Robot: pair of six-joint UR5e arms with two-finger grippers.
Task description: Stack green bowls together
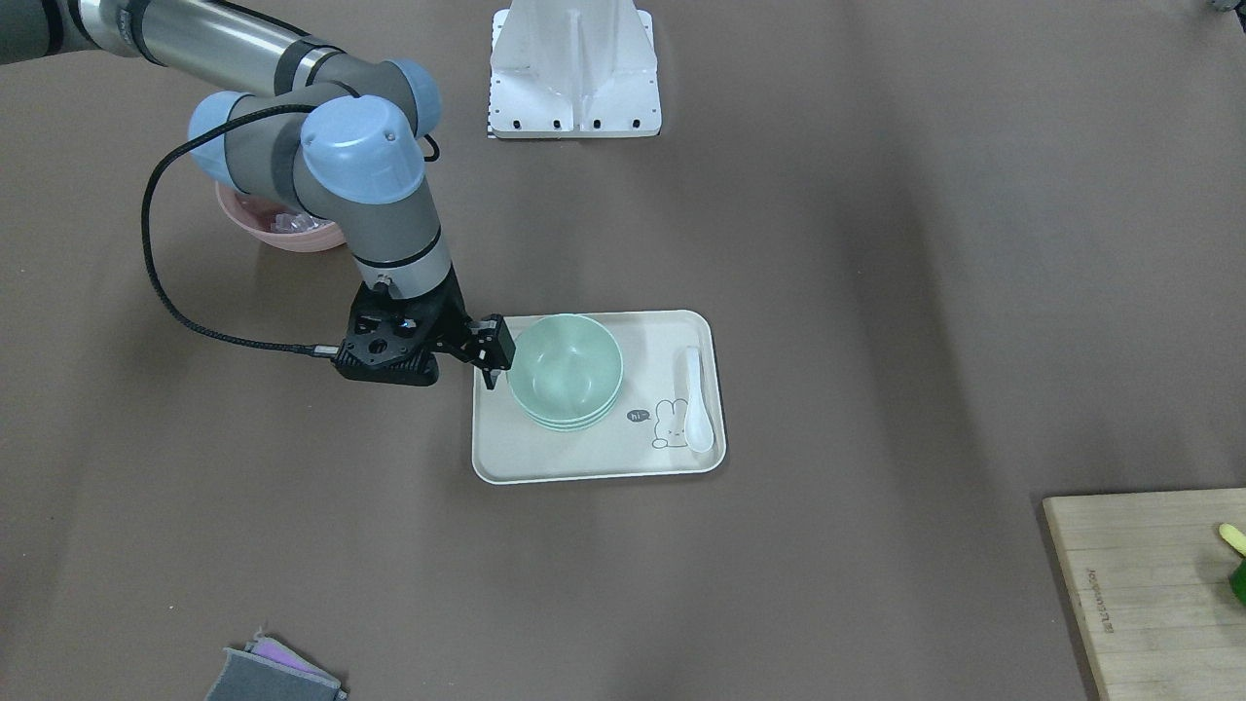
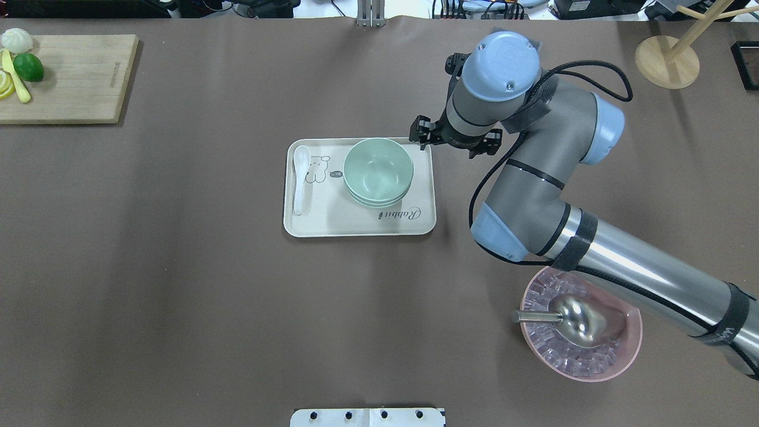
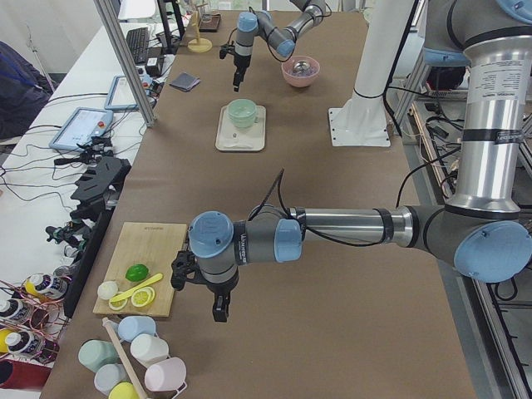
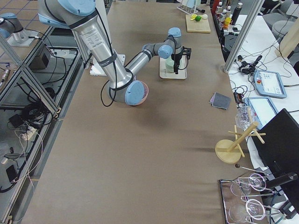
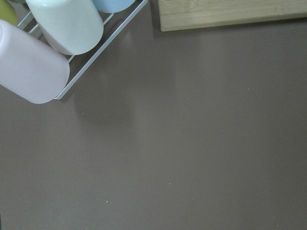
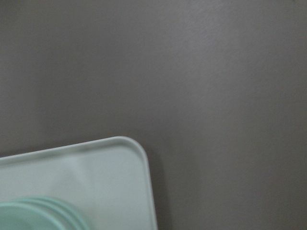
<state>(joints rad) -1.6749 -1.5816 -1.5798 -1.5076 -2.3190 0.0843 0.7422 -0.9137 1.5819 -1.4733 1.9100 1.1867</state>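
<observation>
Overhead exterior: shows green bowls (image 2: 378,169) nested into one stack, 3 rims visible, sitting on tray (image 2: 332,222) w/ spoon (image 2: 300,178) lying apart along tray's other side. Looks like task done, or nearly: no loose green bowl found elsewhere on bench (image 2: 178,296). Finds right end effector (image 1: 490,368) just beside stack, over tray's edge, pointing down, carrying nothing. Has its fingers spread. Reads as clear of the bowls, prob. so stack sits undisturbed. Spots left end effector (image 3: 219,309) well apart, hanging near cutting board (image 3: 150,253) & cups (image 3: 145,349); its fingers are spread too. Suggests left arm parked out of the way, not needed. Leaves pink bowl (image 2: 622,356) w/ scoop (image 2: 572,317) aside, not part of job.
</observation>
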